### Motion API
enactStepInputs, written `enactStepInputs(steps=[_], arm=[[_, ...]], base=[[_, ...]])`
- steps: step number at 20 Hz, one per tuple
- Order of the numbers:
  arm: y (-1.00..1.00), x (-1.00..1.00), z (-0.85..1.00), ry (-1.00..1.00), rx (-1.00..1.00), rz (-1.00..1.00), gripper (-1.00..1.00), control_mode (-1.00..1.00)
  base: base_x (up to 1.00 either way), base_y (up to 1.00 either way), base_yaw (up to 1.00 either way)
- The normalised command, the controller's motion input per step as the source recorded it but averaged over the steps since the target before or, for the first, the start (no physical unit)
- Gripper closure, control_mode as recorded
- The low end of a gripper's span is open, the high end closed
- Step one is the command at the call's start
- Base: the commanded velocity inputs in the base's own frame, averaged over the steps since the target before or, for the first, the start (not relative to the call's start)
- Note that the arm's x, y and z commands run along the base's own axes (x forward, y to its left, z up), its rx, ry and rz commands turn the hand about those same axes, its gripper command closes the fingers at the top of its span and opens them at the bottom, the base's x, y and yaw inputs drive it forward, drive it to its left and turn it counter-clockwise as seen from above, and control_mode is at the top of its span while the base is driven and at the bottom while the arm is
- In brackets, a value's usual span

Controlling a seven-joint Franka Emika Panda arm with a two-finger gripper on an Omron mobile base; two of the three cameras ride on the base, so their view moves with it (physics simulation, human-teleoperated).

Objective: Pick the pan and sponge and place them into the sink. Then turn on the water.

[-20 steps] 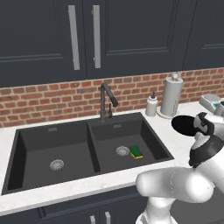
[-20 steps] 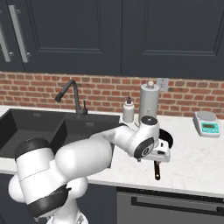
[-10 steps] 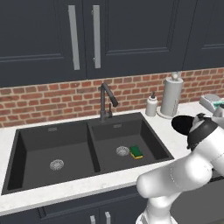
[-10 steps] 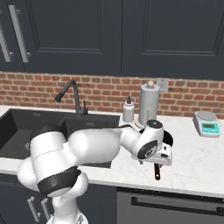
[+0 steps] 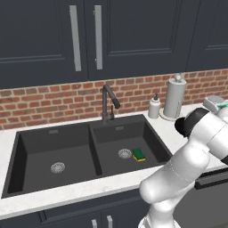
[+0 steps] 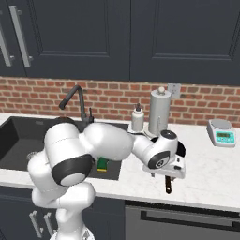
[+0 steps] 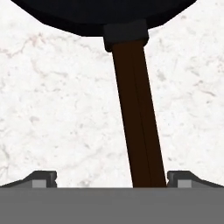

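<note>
The black pan (image 7: 105, 13) lies on the white marble counter right of the sink (image 5: 44, 142), its dark handle (image 7: 138, 118) pointing toward me. In the hand view the handle runs down between my fingertips (image 7: 43, 178), closer to the right one. My gripper (image 7: 111, 179) is open and hangs low over the handle, holding nothing. The right base view has the gripper (image 6: 168, 176) above the handle's end (image 6: 168, 186), the pan's body (image 6: 181, 149) mostly hidden behind the hand. The green and yellow sponge (image 5: 138, 154) lies in the right basin beside the drain. No water shows at the faucet (image 5: 109, 102).
A paper towel roll (image 5: 174, 97) and a soap bottle (image 5: 154, 107) stand against the brick wall behind the pan. A small kitchen scale (image 6: 223, 132) sits at the far right of the counter. Dark cabinets hang overhead.
The hand has come down a little and forward over the pan's handle while the elbow swung. The jaws stayed open. Pan and sponge have not moved.
</note>
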Motion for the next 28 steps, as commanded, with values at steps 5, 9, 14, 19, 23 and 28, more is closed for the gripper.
enactStepInputs(steps=[5, 9, 14, 19, 23, 28], arm=[[-0.09, 0.14, -0.2, 0.0, 0.04, 0.0, -1.0, -1.0], [-0.07, 0.09, -0.19, 0.0, 0.05, 0.0, -1.0, -1.0], [-0.02, 0.03, -0.21, 0.0, 0.03, 0.0, 1.0, -1.0], [0.0, 0.0, -0.1, 0.01, -0.02, 0.0, 1.0, -1.0], [0.0, 0.0, -0.02, 0.0, -0.01, 0.0, 1.0, -1.0], [0.31, 0.0, 0.0, -0.03, 0.0, 0.06, 1.0, -1.0]], base=[[0.0, 0.0, 0.0], [0.0, 0.0, 0.0], [0.0, 0.0, 0.0], [0.0, 0.0, 0.0], [0.0, 0.0, 0.0], [0.0, 0.0, 0.0]])
